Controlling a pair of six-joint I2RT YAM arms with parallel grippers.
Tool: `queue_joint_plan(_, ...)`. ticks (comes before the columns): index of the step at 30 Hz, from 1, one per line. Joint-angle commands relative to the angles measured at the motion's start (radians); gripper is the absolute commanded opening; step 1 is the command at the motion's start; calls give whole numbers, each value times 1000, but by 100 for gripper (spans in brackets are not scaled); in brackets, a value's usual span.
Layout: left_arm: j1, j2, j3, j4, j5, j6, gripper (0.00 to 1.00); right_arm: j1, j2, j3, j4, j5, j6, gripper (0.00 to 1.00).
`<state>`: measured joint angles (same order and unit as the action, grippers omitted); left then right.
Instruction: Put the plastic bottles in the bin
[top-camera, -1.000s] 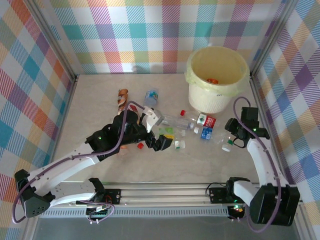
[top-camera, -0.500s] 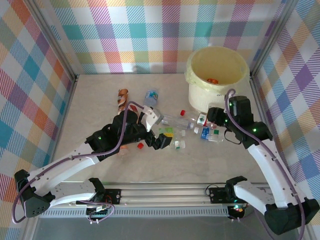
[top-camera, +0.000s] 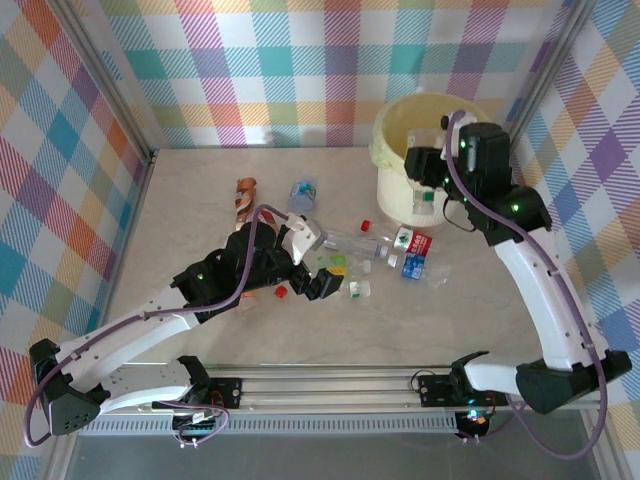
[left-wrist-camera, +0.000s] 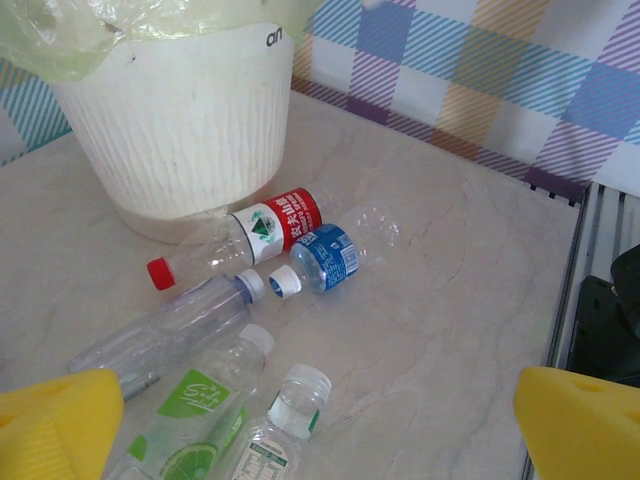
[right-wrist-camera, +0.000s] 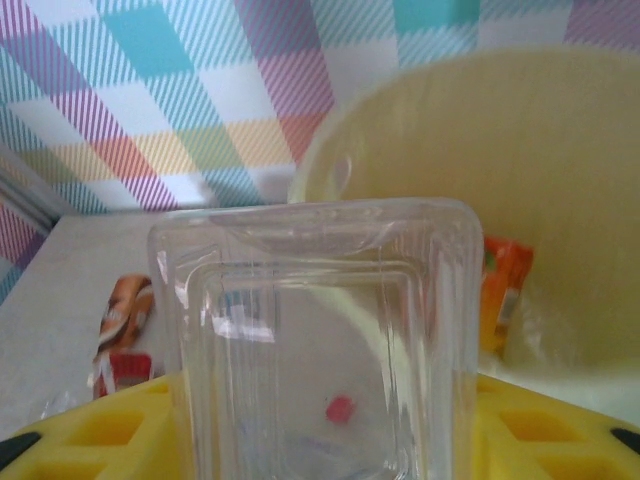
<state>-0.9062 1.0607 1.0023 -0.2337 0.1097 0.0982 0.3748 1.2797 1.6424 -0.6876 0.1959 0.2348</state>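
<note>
Near the frame's centre, the left gripper (top-camera: 322, 262) gapes wide and empty over the scattered plastic bottles (top-camera: 412, 242), while at upper right the right gripper (top-camera: 424, 180) is clamped on a clear bottle (right-wrist-camera: 320, 330) at the rim of the bin (top-camera: 400, 205).

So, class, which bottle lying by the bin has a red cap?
The bottle with the red-and-white label, lying right at the base of the bin. Its neighbours' caps look white.
</note>
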Motion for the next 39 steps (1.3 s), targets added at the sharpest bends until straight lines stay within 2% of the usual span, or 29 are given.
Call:
queue_joint_plan(1, 7, -4, -4, -4, -10, 18, 100, 4, 68, 105, 38, 72, -87, 55)
queue_joint_plan(9, 7, 6, -1, -11, -9, 23, 100, -18, 306, 406, 33, 206, -164, 55)
queue_joint_plan(17, 7, 13, 6, -22, -3, 25, 100, -73, 474, 537, 7, 269, -157, 54)
queue_joint_plan(26, 7, 24, 19, -35, 13, 31, 100, -142, 720, 851, -293, 156, -132, 54)
queue_joint_plan(39, 6, 54, 42, -84, 56, 11, 100, -213, 856, 870, -458, -33, -70, 53)
